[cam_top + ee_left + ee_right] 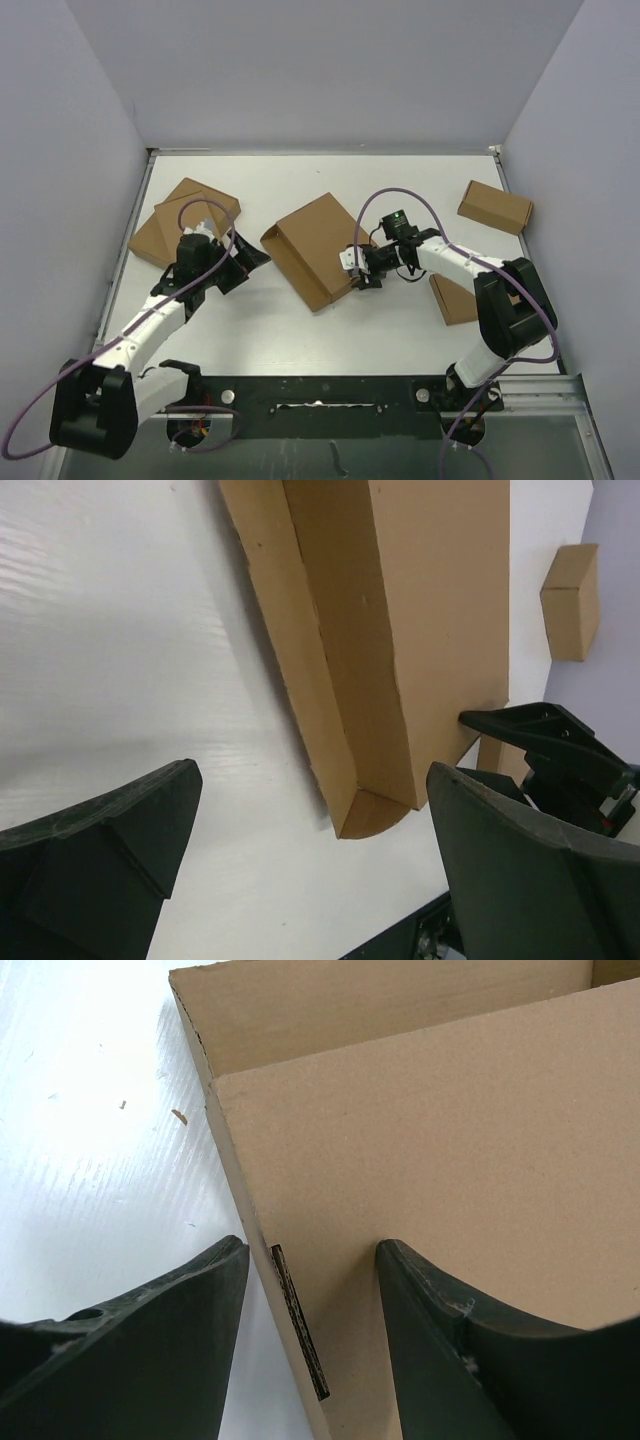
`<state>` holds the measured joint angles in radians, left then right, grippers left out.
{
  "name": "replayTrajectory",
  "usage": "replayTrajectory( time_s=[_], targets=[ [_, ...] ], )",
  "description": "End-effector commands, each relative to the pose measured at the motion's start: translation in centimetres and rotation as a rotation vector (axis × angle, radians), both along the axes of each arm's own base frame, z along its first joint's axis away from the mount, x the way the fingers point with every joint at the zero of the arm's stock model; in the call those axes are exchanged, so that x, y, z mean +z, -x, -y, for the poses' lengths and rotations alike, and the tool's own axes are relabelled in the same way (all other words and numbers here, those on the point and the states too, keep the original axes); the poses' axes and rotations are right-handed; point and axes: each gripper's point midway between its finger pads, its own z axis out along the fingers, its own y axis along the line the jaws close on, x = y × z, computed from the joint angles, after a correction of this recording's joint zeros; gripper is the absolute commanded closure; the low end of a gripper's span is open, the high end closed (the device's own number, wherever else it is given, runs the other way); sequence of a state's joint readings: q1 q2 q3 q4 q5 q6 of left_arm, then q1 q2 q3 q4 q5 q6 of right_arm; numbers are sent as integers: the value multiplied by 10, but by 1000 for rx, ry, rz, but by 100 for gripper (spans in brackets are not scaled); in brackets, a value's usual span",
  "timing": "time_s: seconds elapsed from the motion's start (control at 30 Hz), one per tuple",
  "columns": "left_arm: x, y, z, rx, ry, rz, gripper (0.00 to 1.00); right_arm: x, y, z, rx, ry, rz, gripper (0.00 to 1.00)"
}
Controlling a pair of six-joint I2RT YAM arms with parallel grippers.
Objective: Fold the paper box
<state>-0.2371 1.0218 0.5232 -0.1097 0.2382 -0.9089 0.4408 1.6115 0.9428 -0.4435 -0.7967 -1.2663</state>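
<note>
The paper box (318, 243), plain brown cardboard, lies in the middle of the table with its lid folded down and a raised side wall along its left edge (330, 680). A rounded flap shows at its near corner (372, 815). My left gripper (250, 262) hangs open to the box's left, with only white table between its fingers (312, 780). My right gripper (356, 268) is at the box's near right edge. It stands open astride that slotted edge (312, 1250), one finger over the table (200, 1300) and the other over the lid (440, 1320).
Flat cardboard pieces (185, 225) lie at the back left, behind my left arm. A small brown box (495, 207) sits at the back right, also seen from the left wrist (570, 600). Another flat brown piece (455, 298) lies under my right arm.
</note>
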Motion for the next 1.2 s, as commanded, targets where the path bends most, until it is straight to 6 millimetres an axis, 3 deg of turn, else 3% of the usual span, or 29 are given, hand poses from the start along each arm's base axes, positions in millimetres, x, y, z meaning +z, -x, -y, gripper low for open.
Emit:
replayTrajectory(
  time_s=[0.0,0.23,0.37,0.53,0.83,1.17],
  targets=[
    [19,-14,31,-131,134,98,2,-6,14,2,-3,42,-69,46],
    [0,-27,54,-103,110,112,2,-9,17,-1,9,52,-73,46],
    [-20,-40,39,5,65,66,2,-9,16,-1,8,55,-72,46],
    [-28,-60,28,56,28,47,2,-10,17,-1,8,57,-73,46],
    [-27,-91,36,62,49,81,2,-11,17,-1,10,59,-76,46],
    [-49,-117,42,79,51,34,2,-13,18,-1,13,63,-79,46]
  ],
)
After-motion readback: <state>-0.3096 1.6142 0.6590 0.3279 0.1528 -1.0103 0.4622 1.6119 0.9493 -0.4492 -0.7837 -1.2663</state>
